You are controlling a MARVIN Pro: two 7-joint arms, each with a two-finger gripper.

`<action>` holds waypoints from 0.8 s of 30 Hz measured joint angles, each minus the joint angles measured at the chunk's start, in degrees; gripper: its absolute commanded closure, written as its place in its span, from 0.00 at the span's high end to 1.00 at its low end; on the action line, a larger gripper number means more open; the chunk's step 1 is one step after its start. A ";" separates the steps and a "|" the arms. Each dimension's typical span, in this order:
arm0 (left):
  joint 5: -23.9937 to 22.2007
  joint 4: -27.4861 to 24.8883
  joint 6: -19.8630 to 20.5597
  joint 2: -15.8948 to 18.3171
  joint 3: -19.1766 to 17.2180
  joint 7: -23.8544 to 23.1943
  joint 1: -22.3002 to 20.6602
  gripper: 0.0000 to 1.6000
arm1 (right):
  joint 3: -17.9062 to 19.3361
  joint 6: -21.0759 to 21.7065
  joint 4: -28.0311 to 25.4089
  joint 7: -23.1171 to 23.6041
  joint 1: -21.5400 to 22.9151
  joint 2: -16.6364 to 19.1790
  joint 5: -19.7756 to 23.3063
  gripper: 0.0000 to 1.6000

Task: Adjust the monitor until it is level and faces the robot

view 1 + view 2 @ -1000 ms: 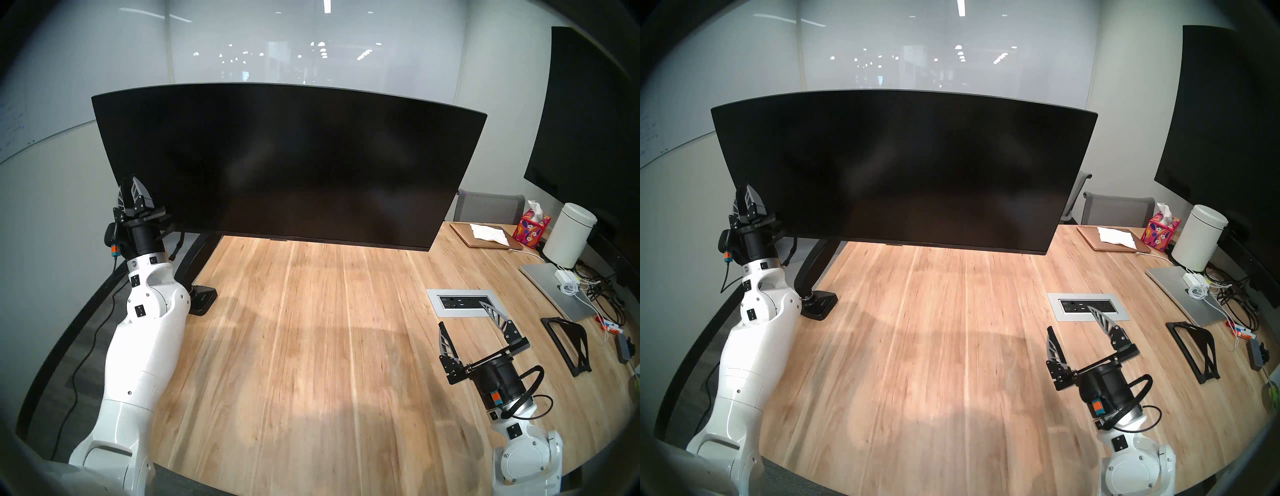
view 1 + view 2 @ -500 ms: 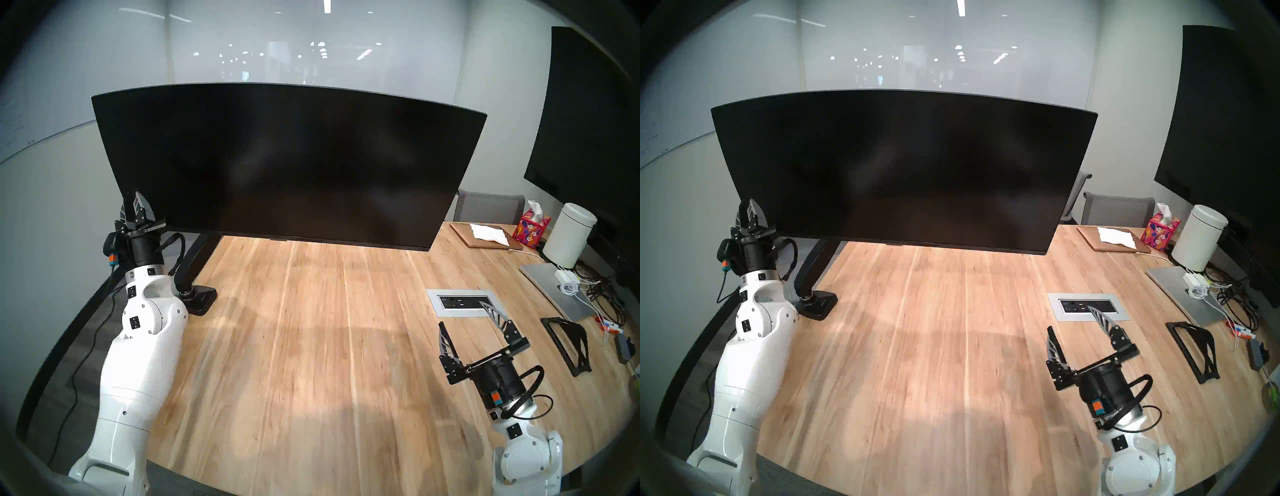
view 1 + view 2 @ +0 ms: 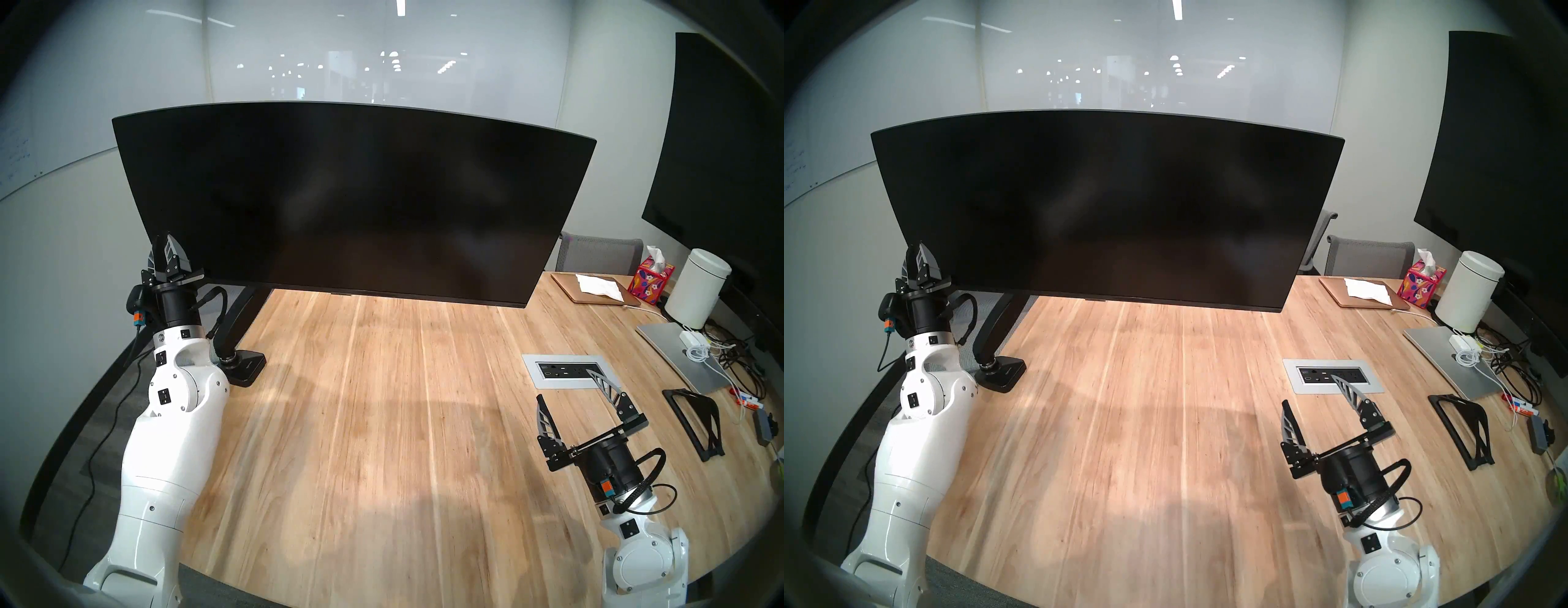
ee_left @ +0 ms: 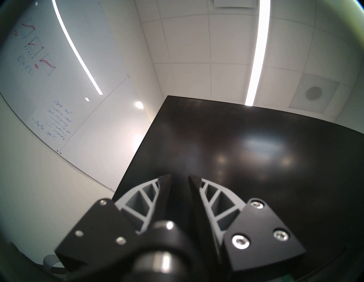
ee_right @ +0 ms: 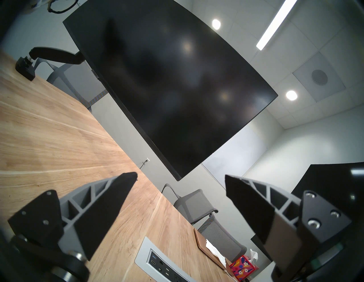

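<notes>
Above the far half of the wooden table (image 3: 382, 403), the monitor (image 3: 352, 199) hung on its black articulated arm (image 3: 237, 314), whose clamp base (image 3: 248, 367) gripped the table's left edge. In the head views its dark screen faced broadly toward the robot, but the right end looked lower than the left; with the fisheye bend, how much of that was true tilt could not be told.

The left gripper (image 3: 166, 246) pointed upward at the screen's lower left corner. In the left wrist view its fingers (image 4: 166, 189) stood a narrow gap apart with nothing between them, so it gripped nothing; whether a fingertip touched the screen face could not be told. The right gripper (image 3: 570, 388) hovered low over the table near the grey socket panel (image 3: 566, 371), well apart from the monitor, jaws spread wide and empty.

By my reading, the levelling step was in hand, and the left gripper was placed to take or press that corner. The next move seemed to call for a firm hold on the bezel edge, then a slow turn that lowered the left end or raised the right until the bottom edge ran parallel with the tabletop. The right gripper would probably need to reach up to the lower right corner (image 3: 524, 303) to steady or lift it.
</notes>
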 measured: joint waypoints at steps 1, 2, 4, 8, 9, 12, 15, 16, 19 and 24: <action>0.01 0.00 -0.01 0.00 -0.01 -0.03 0.00 0.49 | -0.26 0.00 0.00 0.00 -0.03 -0.12 -0.20 1.00; 0.01 -0.01 -0.03 0.00 -0.03 -0.08 -0.01 0.49 | -0.66 -0.03 0.04 0.00 -0.10 -0.29 -0.66 1.00; 0.02 -0.01 -0.04 0.00 -0.05 -0.12 -0.01 0.49 | -1.03 -0.08 0.11 -0.02 -0.17 -0.46 -1.30 1.00; 0.04 -0.02 -0.06 0.00 -0.11 -0.24 -0.02 0.49 | -2.34 -0.59 0.74 -0.20 -0.52 -1.04 -4.08 1.00; 0.04 -0.02 -0.06 0.00 -0.12 -0.26 -0.02 0.49 | -2.66 -0.74 0.92 -0.26 -0.63 -1.18 -4.64 1.00; 0.05 -0.02 -0.07 0.00 -0.15 -0.32 -0.03 0.49 | -3.47 -1.15 1.44 -0.57 -0.93 -1.65 -6.25 1.00; 0.06 -0.02 -0.07 0.00 -0.18 -0.37 -0.03 0.49 | -4.14 -1.62 2.26 -1.12 -1.14 -2.17 -7.93 1.00; 0.06 -0.03 -0.07 0.00 -0.18 -0.38 -0.03 0.49 | -4.27 -1.71 2.44 -1.24 -1.17 -2.27 -8.22 0.45; 0.07 -0.03 -0.07 -0.01 -0.21 -0.42 -0.03 0.49 | -4.68 -2.08 3.11 -1.75 -1.23 -2.67 -9.41 0.00; 0.08 -0.03 -0.07 -0.01 -0.25 -0.47 -0.04 0.49 | -5.07 -2.54 3.73 -2.52 -1.09 -3.19 -10.67 0.00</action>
